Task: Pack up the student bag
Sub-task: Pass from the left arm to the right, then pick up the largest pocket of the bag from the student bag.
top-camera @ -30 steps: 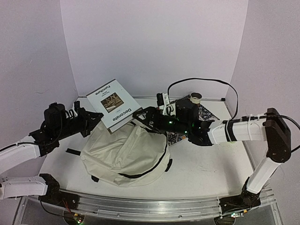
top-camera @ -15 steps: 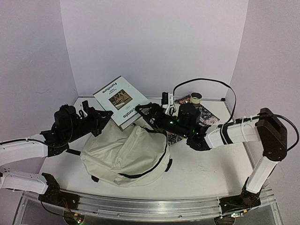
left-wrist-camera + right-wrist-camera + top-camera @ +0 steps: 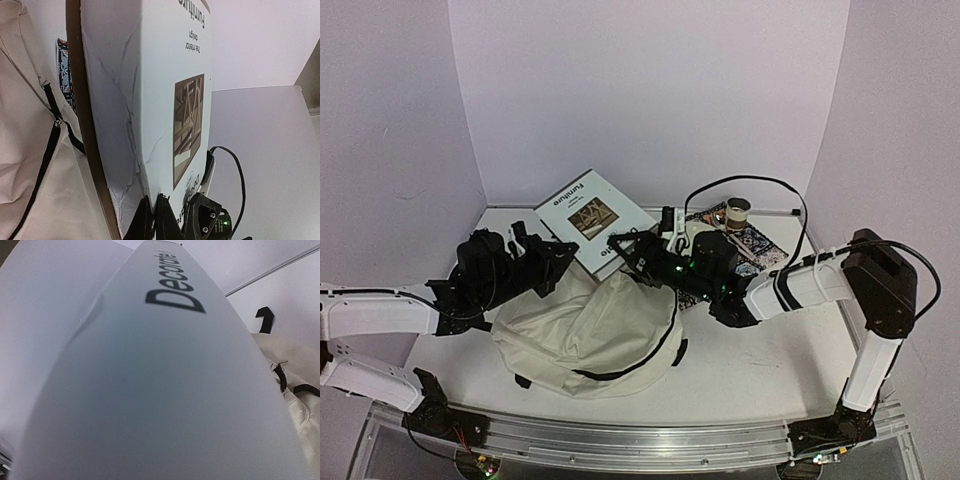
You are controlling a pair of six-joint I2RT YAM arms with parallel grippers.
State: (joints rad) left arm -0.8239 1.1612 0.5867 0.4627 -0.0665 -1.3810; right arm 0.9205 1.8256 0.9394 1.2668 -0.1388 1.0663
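Note:
The student bag (image 3: 590, 335), cream fabric with a black zipper, lies slumped at the table's middle front. A white book (image 3: 595, 213) printed "Decorate" and "Furniture" tilts above the bag's far edge. My left gripper (image 3: 558, 262) is shut on the book's lower edge, which the left wrist view shows pinched between the jaws (image 3: 154, 212), with the bag (image 3: 25, 150) to the left. My right gripper (image 3: 625, 250) is at the book's near right corner, over the bag's opening. In the right wrist view the book cover (image 3: 165, 390) fills the frame and hides the fingers; the bag (image 3: 295, 390) shows at the right.
A patterned book (image 3: 752, 242) lies at the back right with a small roll of tape (image 3: 738, 209) behind it. A black cable (image 3: 750, 183) loops over that corner. A white and black part of my right wrist shows beside the book. Walls close in on three sides.
My left arm has swung right, carrying the book right and toward the bag's opening. My right gripper has stayed about where it was.

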